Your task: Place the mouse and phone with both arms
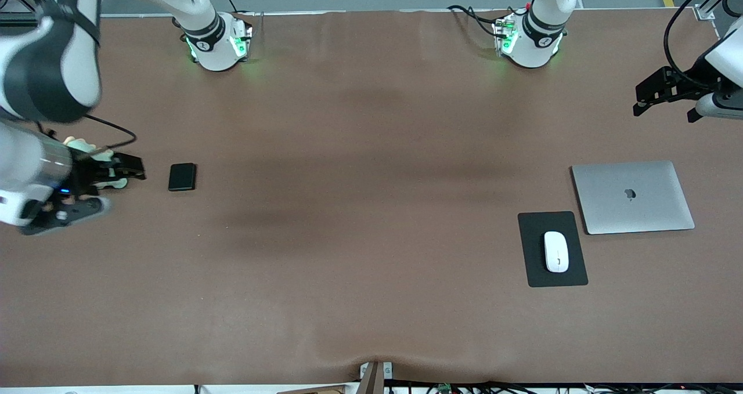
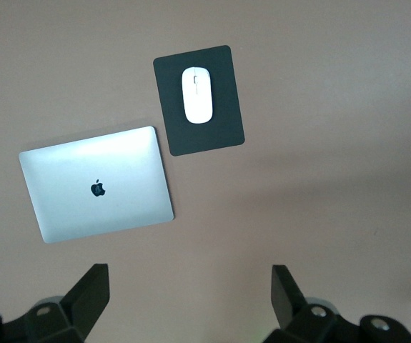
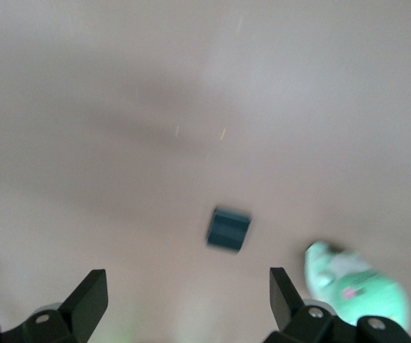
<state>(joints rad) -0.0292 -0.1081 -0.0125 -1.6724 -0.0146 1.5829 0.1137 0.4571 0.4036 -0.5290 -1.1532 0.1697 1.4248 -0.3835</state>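
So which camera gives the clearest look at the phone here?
The front view: the phone lies flat and sharp-edged on the table, toward the right arm's end, just clear of the open right gripper. The right wrist view shows it only as a blurred dark square. The left wrist view does not show it.

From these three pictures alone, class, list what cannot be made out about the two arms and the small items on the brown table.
1. Pale green soft object: blurred in the right wrist view, mostly covered by the right gripper in the front view; identity unclear.
2. Small glossy black phone: smeared in the right wrist view; surface detail lost.
3. Left gripper: its arm is cut off by the front view's edge.
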